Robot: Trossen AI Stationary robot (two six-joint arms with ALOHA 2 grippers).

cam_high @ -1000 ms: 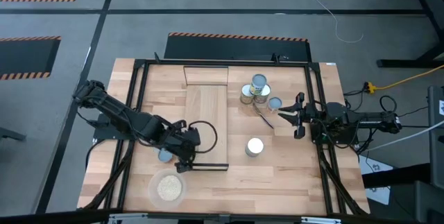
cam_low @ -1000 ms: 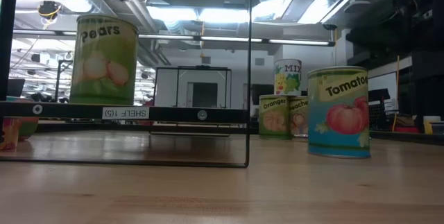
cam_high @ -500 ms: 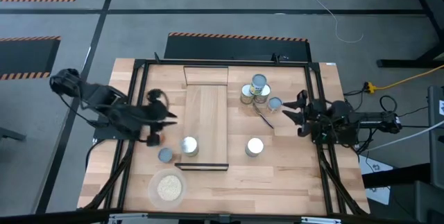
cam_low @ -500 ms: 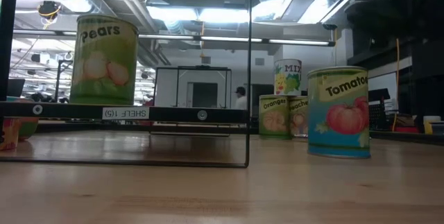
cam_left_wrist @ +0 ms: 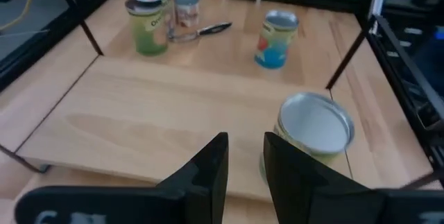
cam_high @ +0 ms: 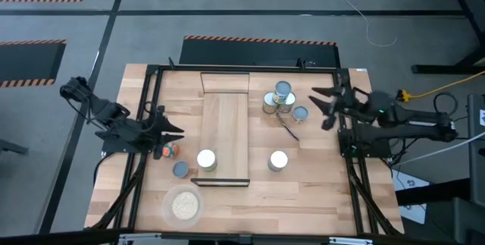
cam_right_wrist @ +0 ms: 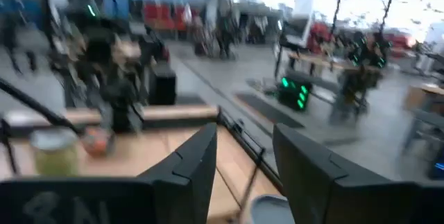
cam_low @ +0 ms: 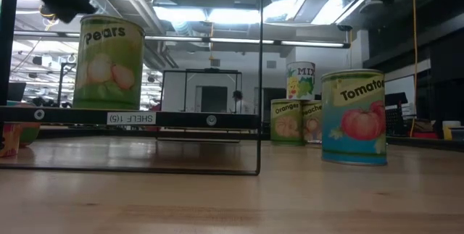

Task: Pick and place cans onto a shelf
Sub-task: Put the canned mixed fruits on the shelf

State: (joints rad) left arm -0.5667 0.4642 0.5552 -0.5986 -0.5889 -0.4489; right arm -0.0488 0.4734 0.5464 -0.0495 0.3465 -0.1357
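The light-wood shelf (cam_high: 225, 131) lies at the table's middle. One can (cam_high: 206, 159), labelled Pears (cam_low: 109, 61), stands on the shelf's near end and also shows in the left wrist view (cam_left_wrist: 312, 130). A white-topped can (cam_high: 278, 160), labelled Tomato (cam_low: 354, 118), stands on the table right of the shelf. Several cans (cam_high: 279, 98) cluster at the far right, one stacked on others. A blue-grey-topped can (cam_high: 180, 169) stands left of the shelf. My left gripper (cam_high: 168, 127) is open and empty, left of the shelf. My right gripper (cam_high: 321, 108) is open and empty, right of the cluster.
A round dish of beige grains (cam_high: 183, 205) sits near the front edge, left of the shelf. A small multicoloured object (cam_high: 170, 149) lies by my left gripper. A dark pen-like thing (cam_high: 289, 130) lies right of the shelf. Black frame rails (cam_high: 148, 116) run along the table's sides.
My left gripper has let go of the Pears can on the shelf's near end and drawn back toward the table's left edge; the can stays upright there. My right gripper has moved toward the far edge and up.
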